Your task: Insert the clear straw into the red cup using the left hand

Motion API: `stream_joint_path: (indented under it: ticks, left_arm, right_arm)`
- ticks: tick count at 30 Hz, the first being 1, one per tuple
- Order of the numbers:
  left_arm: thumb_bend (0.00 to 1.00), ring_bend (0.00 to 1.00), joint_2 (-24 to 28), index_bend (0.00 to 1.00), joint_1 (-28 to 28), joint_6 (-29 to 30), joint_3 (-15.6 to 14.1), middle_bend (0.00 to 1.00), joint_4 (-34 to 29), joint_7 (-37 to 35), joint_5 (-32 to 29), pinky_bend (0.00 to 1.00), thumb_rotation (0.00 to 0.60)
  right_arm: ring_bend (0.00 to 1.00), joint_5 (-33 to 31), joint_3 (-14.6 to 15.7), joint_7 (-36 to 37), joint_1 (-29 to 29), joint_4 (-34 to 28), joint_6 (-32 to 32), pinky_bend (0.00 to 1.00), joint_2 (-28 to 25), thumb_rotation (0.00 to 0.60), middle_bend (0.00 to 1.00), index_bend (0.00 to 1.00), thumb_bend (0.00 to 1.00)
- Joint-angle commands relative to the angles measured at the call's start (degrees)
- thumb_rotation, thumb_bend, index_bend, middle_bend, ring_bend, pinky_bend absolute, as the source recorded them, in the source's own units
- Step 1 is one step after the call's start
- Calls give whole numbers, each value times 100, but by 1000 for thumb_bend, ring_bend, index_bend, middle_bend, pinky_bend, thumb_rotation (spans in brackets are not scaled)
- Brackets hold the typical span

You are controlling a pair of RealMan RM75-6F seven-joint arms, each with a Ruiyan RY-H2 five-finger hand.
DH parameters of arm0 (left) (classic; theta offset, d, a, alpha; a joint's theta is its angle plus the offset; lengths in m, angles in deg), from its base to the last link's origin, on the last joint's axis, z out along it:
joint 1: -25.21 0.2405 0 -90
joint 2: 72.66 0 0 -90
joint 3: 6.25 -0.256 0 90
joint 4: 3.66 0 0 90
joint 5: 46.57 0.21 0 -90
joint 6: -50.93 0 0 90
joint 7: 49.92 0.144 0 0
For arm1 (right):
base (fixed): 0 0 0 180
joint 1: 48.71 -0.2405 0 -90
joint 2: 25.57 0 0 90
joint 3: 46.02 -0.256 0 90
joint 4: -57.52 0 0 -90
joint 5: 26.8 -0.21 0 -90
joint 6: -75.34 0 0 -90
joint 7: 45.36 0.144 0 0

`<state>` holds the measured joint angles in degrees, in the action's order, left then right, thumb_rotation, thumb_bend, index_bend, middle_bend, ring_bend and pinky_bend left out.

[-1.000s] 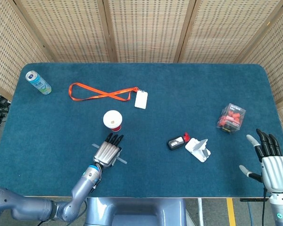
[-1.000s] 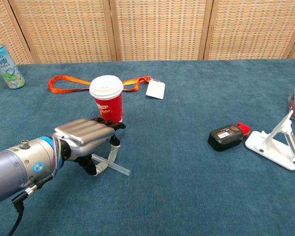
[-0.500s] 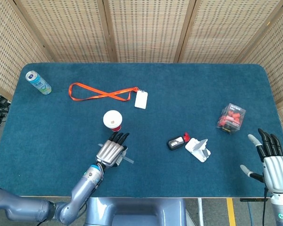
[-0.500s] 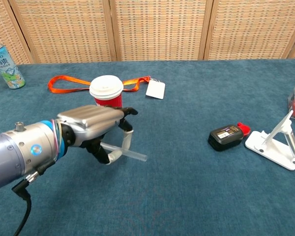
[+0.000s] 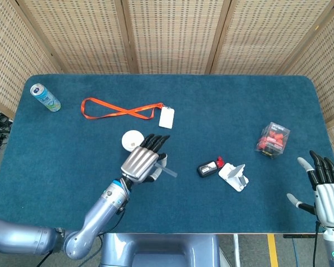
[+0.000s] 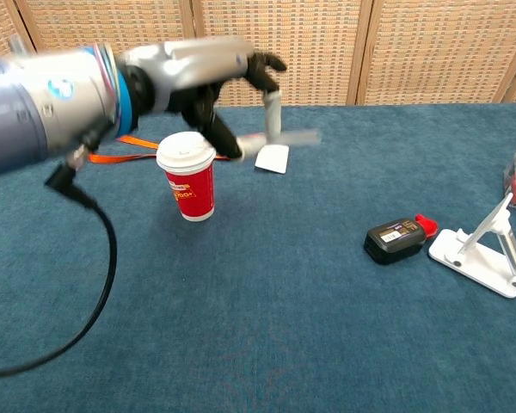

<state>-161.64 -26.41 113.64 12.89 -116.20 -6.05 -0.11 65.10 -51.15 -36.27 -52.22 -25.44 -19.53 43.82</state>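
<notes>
Your left hand [image 6: 208, 82] pinches the clear plastic straw [image 6: 279, 139] roughly level above the blue desk [image 6: 327, 301], just right of the white-lidded red paper cup [image 6: 187, 176]; your right hand [image 5: 327, 192] hovers spread, holding nothing.

I can't read any text here. The red cup [image 6: 193, 188] under my left hand [image 6: 208, 79] shows only a blurred mark.

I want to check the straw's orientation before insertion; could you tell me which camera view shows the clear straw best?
The chest view: the clear straw shows lying roughly level in the left hand, above the red cup, though blurred. The head view shows only its short end poking out beside the hand.
</notes>
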Motion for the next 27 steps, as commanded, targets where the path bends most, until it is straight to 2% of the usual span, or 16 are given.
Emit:
stream_joint_path:
  ticks: [1,7,13,19,27]
  left_arm:
    - [469,0,265,569,-131,14,334,0,-253,-253,-195,0,600]
    - [468,0,786,581,-24,-281,779,0,-450,-1278,-642,0,600]
    - [468,0,1210,586,406,-1056,1016,0,-441,-3013,-870,0,600]
    - [467,0,1370,602,825,-1486,985,0,-19,-4286,-374,0,600]
    - [468,0,1584,623,1124,-1777,967,0,342,-5300,133,0,600]
  right_arm:
    - [0,-32,-4,27,-6,21,35,0,6,600,0,184,61]
    - [0,-128,-26,97,-32,86,141,0,23,600,0,184,60]
    - [0,-159,-18,65,-67,136,239,0,67,600,0,184,61]
    - [0,-110,12,-54,-91,135,265,0,117,600,0,186,61]
    - [0,-88,30,-120,-106,130,287,0,146,600,0,186,61]
